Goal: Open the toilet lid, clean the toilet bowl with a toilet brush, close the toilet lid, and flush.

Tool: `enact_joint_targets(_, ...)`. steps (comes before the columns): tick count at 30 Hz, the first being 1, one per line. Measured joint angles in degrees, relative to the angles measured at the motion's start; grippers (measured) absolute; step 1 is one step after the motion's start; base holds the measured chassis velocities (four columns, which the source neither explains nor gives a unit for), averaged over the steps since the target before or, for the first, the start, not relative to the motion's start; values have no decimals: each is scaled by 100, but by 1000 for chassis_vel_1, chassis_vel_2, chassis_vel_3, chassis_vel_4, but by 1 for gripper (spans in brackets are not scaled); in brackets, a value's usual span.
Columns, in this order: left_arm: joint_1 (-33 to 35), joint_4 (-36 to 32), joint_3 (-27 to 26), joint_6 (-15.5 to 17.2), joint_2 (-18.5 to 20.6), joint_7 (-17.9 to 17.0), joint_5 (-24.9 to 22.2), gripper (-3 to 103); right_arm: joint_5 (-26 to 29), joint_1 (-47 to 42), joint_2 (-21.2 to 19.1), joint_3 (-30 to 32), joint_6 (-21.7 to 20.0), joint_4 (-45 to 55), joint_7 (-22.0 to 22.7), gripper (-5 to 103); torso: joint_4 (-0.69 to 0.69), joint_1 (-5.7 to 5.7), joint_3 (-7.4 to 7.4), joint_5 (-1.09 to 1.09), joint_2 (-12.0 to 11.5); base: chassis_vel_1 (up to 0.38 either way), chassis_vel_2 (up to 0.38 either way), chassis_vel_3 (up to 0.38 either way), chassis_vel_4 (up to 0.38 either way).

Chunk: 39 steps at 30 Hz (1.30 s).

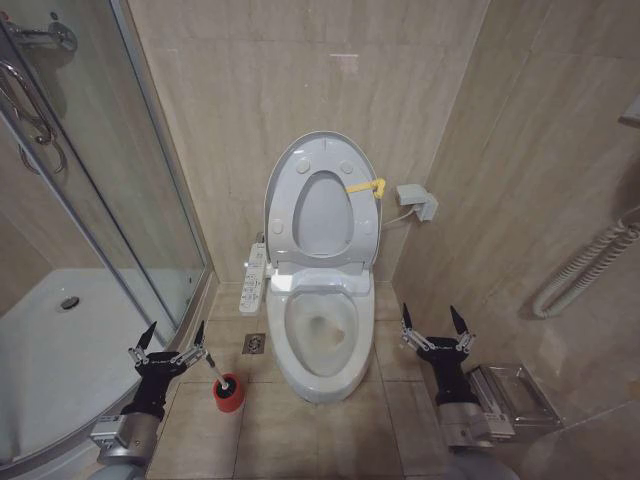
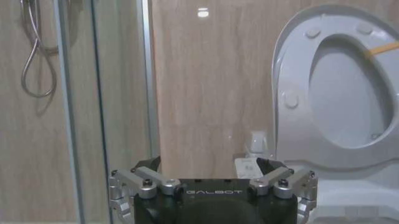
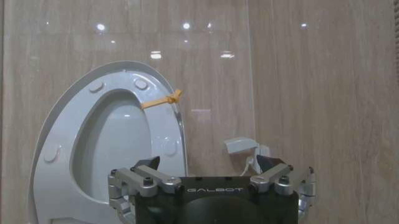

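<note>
The left gripper (image 1: 170, 338) hangs low with its fingers spread and empty, one tip just beside the thin handle of the toilet brush (image 1: 219, 375), which stands in its red holder (image 1: 229, 392) on the floor left of the toilet bowl (image 1: 320, 335). I'd worry that a slightly off closing pinch knocks the slim stick aside or tips the holder. The right gripper (image 1: 432, 323), also spread and empty, waits right of the bowl. The head view shows brush and bowl, while the wrist views look over them at the raised toilet lid (image 3: 112, 154) and its yellow strap (image 3: 159, 100).
</note>
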Motion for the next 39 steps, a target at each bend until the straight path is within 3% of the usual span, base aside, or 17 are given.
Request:
enact_joint_targets(8,-180,672,67,-328,-27,-101,-6,100,0,0,0,0,0,0,0,100,1,0,0,-1,0,0,0,0,0)
enact_joint_targets(39,-451,696,181,-326,-89,45,29,100,0,-2,0,0,0,0,0,100,0,-3,-1,0,1,-28,28,29,-27)
